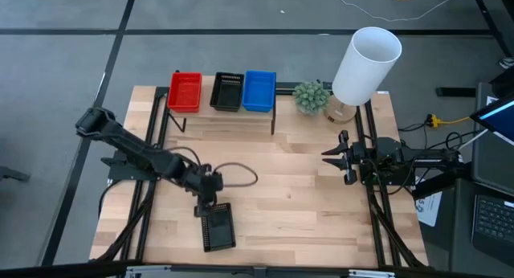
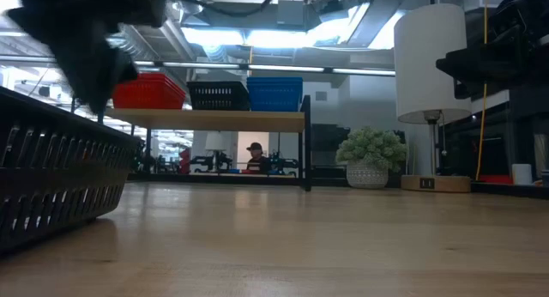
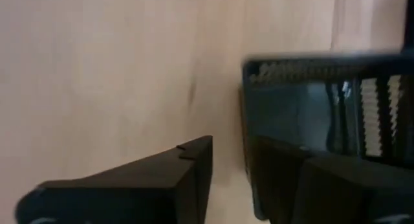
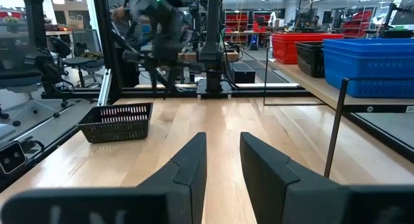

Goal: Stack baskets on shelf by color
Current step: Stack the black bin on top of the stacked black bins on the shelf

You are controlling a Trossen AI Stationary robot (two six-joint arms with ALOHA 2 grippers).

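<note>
The left pincer (image 1: 207,204) hangs at the far edge of a black basket (image 1: 218,227) near the counter's (image 1: 305,214) front edge; its fingers look released, above the rim, though the close view is blurred. Red (image 1: 185,91), black (image 1: 227,91) and blue (image 1: 259,91) baskets sit on the shelf (image 1: 233,116). Bare counter lies between. The right pincer (image 1: 335,157) waits at the right edge, fingers slightly parted, grasping nothing.

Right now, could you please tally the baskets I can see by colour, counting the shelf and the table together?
Red baskets: 1, on the shelf: red basket
Blue baskets: 1, on the shelf: blue basket
Black baskets: 2: black basket on the shelf, black basket on the table
Total: 4
</note>
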